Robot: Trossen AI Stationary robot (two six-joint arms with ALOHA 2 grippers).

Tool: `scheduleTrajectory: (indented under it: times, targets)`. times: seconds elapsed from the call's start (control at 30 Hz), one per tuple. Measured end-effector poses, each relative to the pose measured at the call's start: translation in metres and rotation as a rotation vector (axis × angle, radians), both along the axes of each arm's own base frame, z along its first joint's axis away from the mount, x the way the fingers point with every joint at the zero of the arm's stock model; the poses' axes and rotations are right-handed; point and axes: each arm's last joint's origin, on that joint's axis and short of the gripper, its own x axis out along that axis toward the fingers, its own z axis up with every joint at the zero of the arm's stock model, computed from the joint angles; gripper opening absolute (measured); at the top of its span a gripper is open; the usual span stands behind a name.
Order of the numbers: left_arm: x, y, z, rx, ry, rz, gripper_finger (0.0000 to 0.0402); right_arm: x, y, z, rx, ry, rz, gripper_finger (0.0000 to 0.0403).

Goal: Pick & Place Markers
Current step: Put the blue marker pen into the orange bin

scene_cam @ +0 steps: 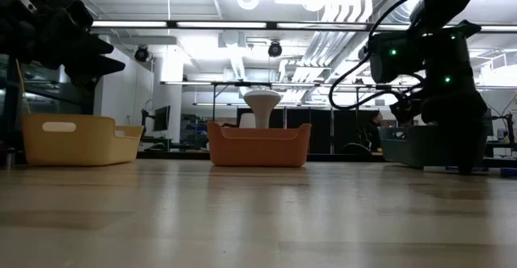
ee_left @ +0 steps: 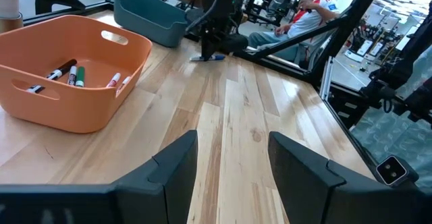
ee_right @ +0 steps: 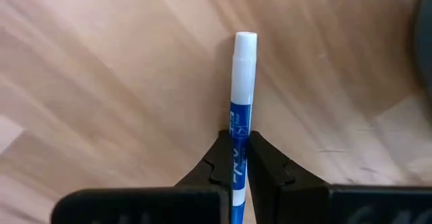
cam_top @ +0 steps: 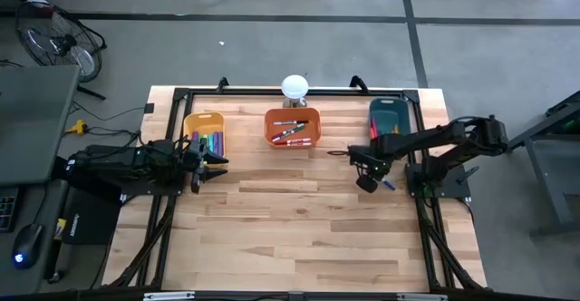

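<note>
Right gripper point(ee_right: 239, 158) pinches one blue marker point(ee_right: 241, 96) just off the table, centre-right in the high view.
Only its wrist view shows that clamp close up. Left gripper point(ee_left: 233, 158), spread, waits by the yellow bin point(cam_top: 203, 134); three bins counted.

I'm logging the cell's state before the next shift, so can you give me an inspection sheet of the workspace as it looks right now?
Surface: wooden table, front half bare.
Job's things: blue marker in the right gripper; more markers in the yellow bin and the orange bin; the teal bin has contents I cannot make out.
Clutter: white round object behind the orange bin.
Grippers: right gripper shut on the blue marker, near the teal bin; left gripper open, beside the yellow bin.
Cables: black cables on the floor left of the table.
Surroundings: floor fan; seated person beyond the table.
</note>
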Motion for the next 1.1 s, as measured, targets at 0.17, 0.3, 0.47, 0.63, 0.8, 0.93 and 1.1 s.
scheduleTrajectory:
  times: [0.17,0.3,0.47,0.63,0.8,0.93,1.1]
  targets:
    - [0.0,0.0,0.0,0.0,0.0,0.0,0.0178,0.01,0.009,0.01,-0.022,-0.018,0.021,0.0001]
    - [0.0,0.0,0.0,0.0,0.0,0.0,0.0179,0.013,0.007,0.021,-0.068,0.007,0.024,0.0006]
    - [0.0,0.0,0.0,0.0,0.0,0.0,0.0178,0.02,0.006,0.039,-0.106,0.014,0.047,0.0005]
    - [0.0,0.0,0.0,0.0,0.0,0.0,0.0178,0.026,0.004,0.05,-0.115,-0.003,0.051,0.0003]
    - [0.0,0.0,0.0,0.0,0.0,0.0,0.0178,0.025,0.005,0.048,-0.102,0.007,0.047,0.0002]
    - [0.0,0.0,0.0,0.0,0.0,0.0,0.0179,0.022,0.008,0.045,-0.073,0.023,0.012,0.0001]
    - [0.0,0.0,0.0,0.0,0.0,0.0,0.0179,0.024,0.01,0.044,-0.044,-0.001,0.03,0.0001]
